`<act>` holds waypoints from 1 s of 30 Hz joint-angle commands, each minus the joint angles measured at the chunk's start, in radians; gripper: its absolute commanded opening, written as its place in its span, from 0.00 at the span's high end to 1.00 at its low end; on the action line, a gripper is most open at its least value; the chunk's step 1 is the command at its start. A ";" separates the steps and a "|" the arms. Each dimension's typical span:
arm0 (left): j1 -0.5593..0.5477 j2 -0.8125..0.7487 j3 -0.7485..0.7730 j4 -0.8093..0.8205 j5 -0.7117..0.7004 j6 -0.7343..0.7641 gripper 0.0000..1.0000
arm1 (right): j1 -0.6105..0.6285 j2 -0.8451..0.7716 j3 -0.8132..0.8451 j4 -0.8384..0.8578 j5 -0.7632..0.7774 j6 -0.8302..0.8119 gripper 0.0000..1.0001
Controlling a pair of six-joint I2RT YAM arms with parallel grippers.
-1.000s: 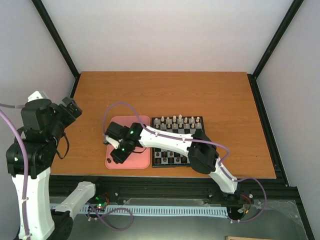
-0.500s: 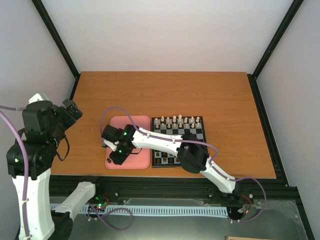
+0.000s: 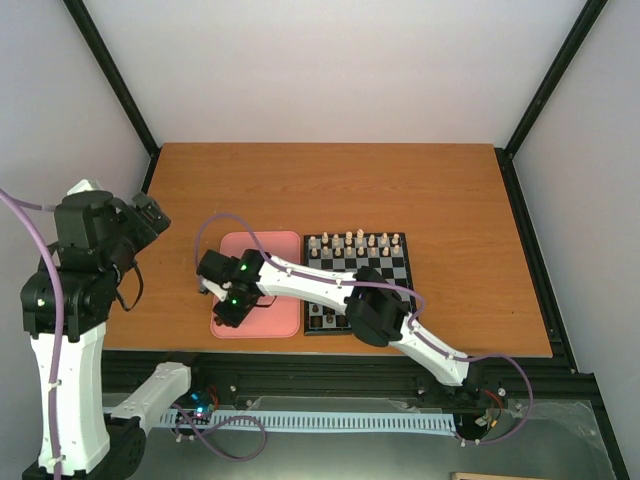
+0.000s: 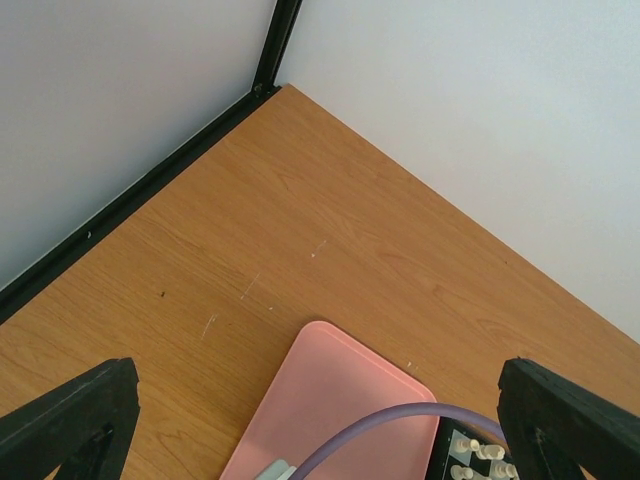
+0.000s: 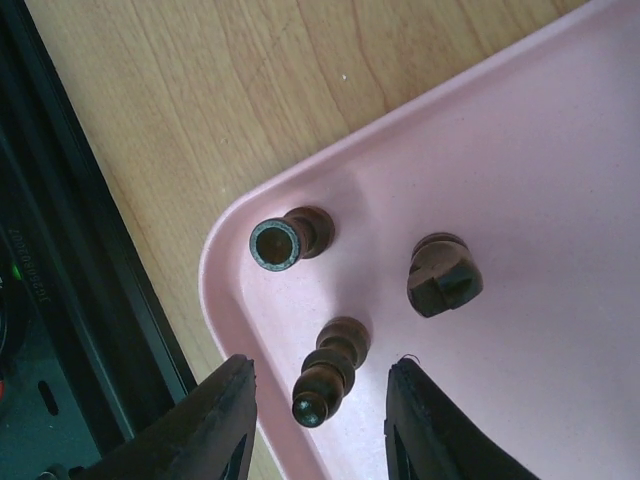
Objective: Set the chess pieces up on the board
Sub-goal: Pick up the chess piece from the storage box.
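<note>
Hovering low over the near-left corner of the pink tray [image 5: 520,150], the right gripper [image 5: 320,385] has its jaws spread apart and holds nothing. One finger stands on either side of a dark brown chess piece [image 5: 327,372] that stands upright. The piece's long axis runs nearly along the fingers, tilted a little, so the closing line crosses its slim body. It sits roughly midway and is clear of both fingers. Two more brown pieces stand just beyond the jaws, one [image 5: 290,240] with its round, hollow top facing the camera by the tray's rim, and a stubbier one [image 5: 443,275] off to the side.

The left gripper [image 4: 315,375] is raised at the left edge of the worktop [image 3: 330,190], well apart from the tray, jaws wide open and empty, so the right arm is plainly nearer. The chessboard [image 3: 395,275] lies just right of the tray.
</note>
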 commanded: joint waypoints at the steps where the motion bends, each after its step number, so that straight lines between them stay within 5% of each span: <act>1: 0.005 0.006 -0.001 0.019 0.009 0.015 0.00 | 0.002 0.028 0.035 -0.025 0.016 -0.012 0.64; 12: 0.005 0.014 -0.023 0.029 0.019 0.019 0.00 | 0.002 0.047 0.035 -0.038 0.031 -0.022 0.69; 22: 0.005 0.021 -0.024 0.029 0.022 0.032 0.00 | 0.001 0.037 0.031 -0.045 0.052 -0.034 0.94; 30: 0.006 0.010 -0.028 0.019 0.020 0.049 0.00 | -0.009 -0.154 -0.076 -0.083 0.193 -0.019 0.97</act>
